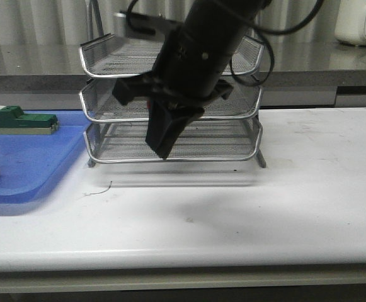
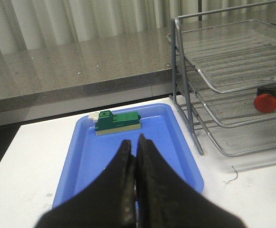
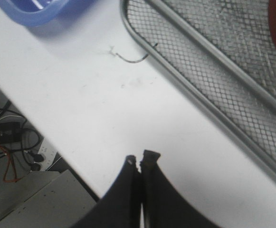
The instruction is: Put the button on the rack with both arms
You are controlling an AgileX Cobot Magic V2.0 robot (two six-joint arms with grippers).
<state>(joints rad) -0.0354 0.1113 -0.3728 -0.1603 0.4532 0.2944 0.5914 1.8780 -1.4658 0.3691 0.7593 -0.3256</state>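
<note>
The button [image 2: 266, 102] sits inside the rack [image 2: 233, 71], on the middle shelf, near the front rim. It has a round red cap and a dark body behind it. The cap faces out toward the front, so its long side seems to run from front to back of the shelf. It looks like the job of putting it there is done.

In the front view a small bit of red [image 1: 148, 104] shows behind the right arm. The right end effector [image 1: 164, 148] hangs just in front of the rack, below the button, and its two fingers are closed together with nothing in them. This arm is much the nearer one.

The left end effector [image 2: 137, 145] is well apart, in front of the blue tray [image 2: 176, 142]. Its fingers are closed and hold nothing too. A green block [image 2: 117, 121] lies on that tray, which rests on the white counter [image 1: 296, 201].
</note>
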